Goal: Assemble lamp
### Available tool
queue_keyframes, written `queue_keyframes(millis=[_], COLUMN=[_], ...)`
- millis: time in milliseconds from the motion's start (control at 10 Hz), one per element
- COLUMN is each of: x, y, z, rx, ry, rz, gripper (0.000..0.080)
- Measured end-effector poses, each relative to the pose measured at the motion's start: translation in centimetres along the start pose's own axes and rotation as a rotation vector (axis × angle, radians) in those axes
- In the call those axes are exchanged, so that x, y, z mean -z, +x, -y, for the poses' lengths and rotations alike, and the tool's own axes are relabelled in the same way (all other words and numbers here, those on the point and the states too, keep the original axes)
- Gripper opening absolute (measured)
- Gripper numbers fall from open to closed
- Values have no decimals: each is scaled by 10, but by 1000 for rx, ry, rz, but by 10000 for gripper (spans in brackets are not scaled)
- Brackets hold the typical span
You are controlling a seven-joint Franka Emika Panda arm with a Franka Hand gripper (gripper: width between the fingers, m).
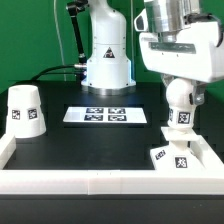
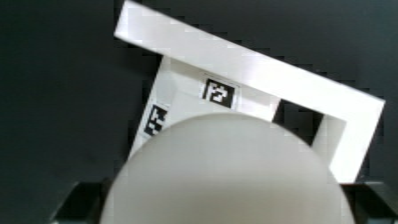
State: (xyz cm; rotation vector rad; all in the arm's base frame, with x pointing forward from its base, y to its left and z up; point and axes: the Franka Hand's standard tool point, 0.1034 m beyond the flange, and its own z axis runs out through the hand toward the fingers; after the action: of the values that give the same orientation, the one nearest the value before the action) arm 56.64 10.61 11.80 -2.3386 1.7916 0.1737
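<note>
My gripper (image 1: 180,84) is shut on the round white bulb (image 1: 180,98) and holds it upright, its tagged stem (image 1: 183,119) pointing down. The flat square base (image 1: 174,158) lies just below it at the exterior view's near right, and the stem rests on the base. In the wrist view the bulb (image 2: 222,165) fills the frame between my dark fingers (image 2: 75,205), with my gripper (image 2: 217,208) closed around it and the tagged base (image 2: 192,85) beyond. The tapered shade (image 1: 27,110) stands at the exterior view's left.
The marker board (image 1: 103,115) lies flat in the middle of the black table. A white rail (image 1: 100,186) runs along the near edge and the sides. The robot's white pedestal (image 1: 107,60) stands at the back with cables beside it.
</note>
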Motion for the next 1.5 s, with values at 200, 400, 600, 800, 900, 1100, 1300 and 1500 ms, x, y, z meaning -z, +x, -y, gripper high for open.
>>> queue_keyframes(millis=[200,400,600,800,900,1100,1300,1500], x=[0,0,-1,0,-1,-1,-2,-1], y=[3,3,0,0,-2,-4,-5,1], z=[-1,-1,0,-1,-2,-5,-8,-10], rx=[-161,-269,-305,-161,-111,113,322,514], ry=[0,6,5,7,6,3,1,2], rz=[31,51,54,47,47,39,38,37], gripper=[580,580,677,695,698,699,699,699])
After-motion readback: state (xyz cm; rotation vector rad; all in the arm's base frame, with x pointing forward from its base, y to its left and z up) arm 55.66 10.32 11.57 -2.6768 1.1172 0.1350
